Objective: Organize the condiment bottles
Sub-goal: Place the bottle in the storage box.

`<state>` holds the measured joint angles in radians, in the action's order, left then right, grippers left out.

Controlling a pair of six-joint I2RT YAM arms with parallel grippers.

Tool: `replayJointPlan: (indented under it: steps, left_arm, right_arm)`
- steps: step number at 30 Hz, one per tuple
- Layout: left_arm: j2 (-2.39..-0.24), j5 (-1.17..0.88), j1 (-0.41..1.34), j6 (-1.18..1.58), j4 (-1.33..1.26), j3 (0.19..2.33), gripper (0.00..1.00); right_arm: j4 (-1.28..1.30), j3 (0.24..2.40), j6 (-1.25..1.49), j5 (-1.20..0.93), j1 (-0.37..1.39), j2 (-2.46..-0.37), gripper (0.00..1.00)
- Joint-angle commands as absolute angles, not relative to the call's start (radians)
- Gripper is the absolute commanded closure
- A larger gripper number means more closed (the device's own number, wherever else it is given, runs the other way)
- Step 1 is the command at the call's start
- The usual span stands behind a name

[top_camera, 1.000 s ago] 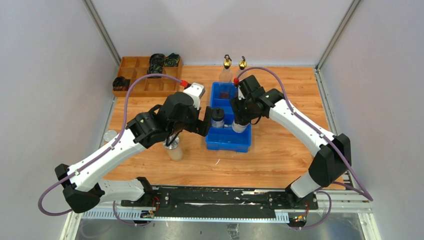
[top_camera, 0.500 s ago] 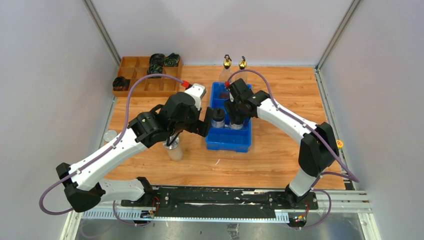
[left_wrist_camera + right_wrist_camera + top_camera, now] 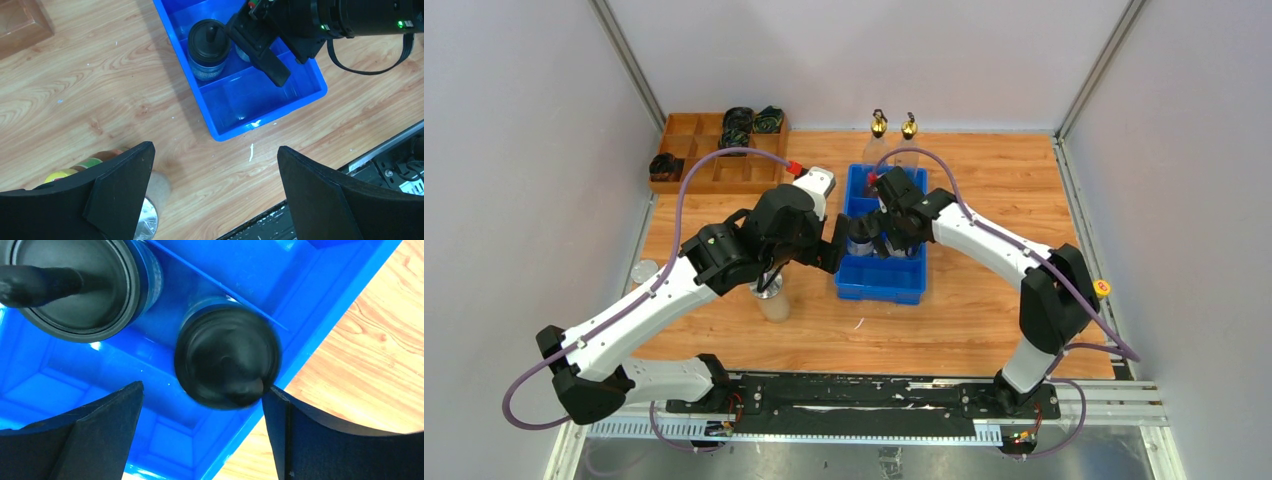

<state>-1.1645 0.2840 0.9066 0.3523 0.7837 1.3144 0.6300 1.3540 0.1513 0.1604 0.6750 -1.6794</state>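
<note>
A blue bin (image 3: 882, 280) stands mid-table. One black-capped jar (image 3: 860, 238) stands in its middle compartment, also in the left wrist view (image 3: 209, 47) and the right wrist view (image 3: 75, 285). A second black-capped jar (image 3: 227, 357) stands beside it, blurred, between the open fingers of my right gripper (image 3: 202, 390) (image 3: 894, 243); the right finger is at its rim. My left gripper (image 3: 215, 147) (image 3: 769, 275) is open and empty above bare wood, beside a silver-lidded shaker (image 3: 142, 220) (image 3: 774, 300). A yellow-and-green cap (image 3: 65, 174) shows by its left finger. Two gold-spouted bottles (image 3: 879, 135) (image 3: 909, 130) stand in the bin's back compartment.
A wooden divided tray (image 3: 714, 160) with black cable coils (image 3: 737, 125) sits at the back left. A silver round thing (image 3: 644, 270) lies at the table's left edge. The bin's near compartment (image 3: 250, 97) holds nothing. The black rail (image 3: 864, 395) runs along the near edge.
My right gripper lowered the second black-capped jar into the bin beside the first, and opened. The left arm has not moved.
</note>
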Motion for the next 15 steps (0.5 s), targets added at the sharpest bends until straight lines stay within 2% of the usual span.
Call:
replayJointPlan:
  steps: [1,6,12,15]
  left_arm:
    - [-1.151,0.307,0.907,0.351,0.788,1.308,0.0]
    - [-1.137,0.299,0.907,0.351,0.788,1.305,0.0]
    - [-1.11,0.288,0.907,0.341,0.787,1.303,0.0]
    - [-1.101,0.274,0.907,0.333,0.787,1.29,0.0]
  right_arm:
    - [0.634,1.335,0.14,0.168,0.702,-1.615,0.02]
    - [0.662,1.352,0.148,0.203,0.711,-1.537,0.0]
    - [0.759,1.354,0.177,0.453,0.725,-1.3,0.0]
    - [0.769,1.285,0.23,0.487,0.657,-1.159,0.0]
